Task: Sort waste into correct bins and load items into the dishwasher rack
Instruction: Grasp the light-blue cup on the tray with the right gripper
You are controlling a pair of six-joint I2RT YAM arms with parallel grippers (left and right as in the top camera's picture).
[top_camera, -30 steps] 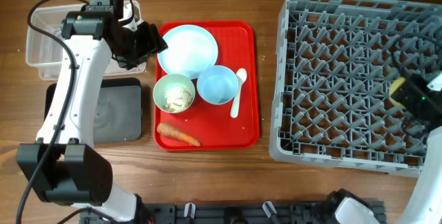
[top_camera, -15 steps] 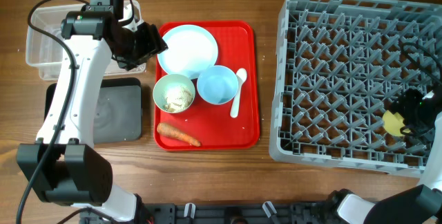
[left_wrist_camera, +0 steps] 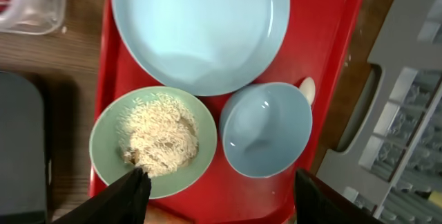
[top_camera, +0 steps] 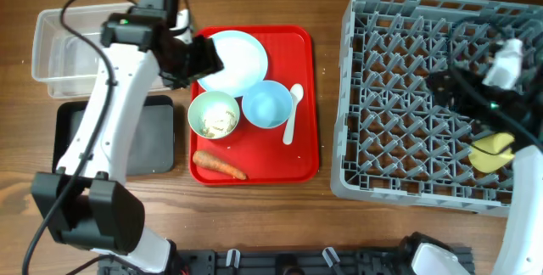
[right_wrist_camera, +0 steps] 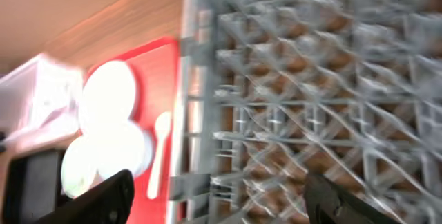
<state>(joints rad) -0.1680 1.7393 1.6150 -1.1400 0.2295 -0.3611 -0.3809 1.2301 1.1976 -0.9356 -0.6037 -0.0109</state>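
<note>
On the red serving tray point(top_camera: 305, 97) lie a pale round plate point(top_camera: 237, 58), a pale green bowl point(top_camera: 213, 115) with rice-like scraps point(left_wrist_camera: 157, 135), a light blue bowl point(top_camera: 266, 104), a white spoon point(top_camera: 293, 114) and an orange carrot point(top_camera: 218, 165). My left gripper point(top_camera: 206, 57) is open and empty over the plate's left edge; in the left wrist view point(left_wrist_camera: 215, 196) its fingers straddle both bowls. My right gripper point(top_camera: 443, 80) is open and empty above the grey dishwasher rack point(top_camera: 407, 97). The yellow cup point(top_camera: 490, 154) lies in the rack's right side. The wrapper is not visible.
A clear plastic tub point(top_camera: 64, 50) stands at the back left. A black tray point(top_camera: 148, 139) lies in front of it. The rack fills the right side of the wooden table, and its lattice fills the right part of the blurred right wrist view point(right_wrist_camera: 311, 79).
My right gripper let go of the yellow cup in the rack and moved up and to the left. My left gripper moved slightly right at the plate's left edge.
</note>
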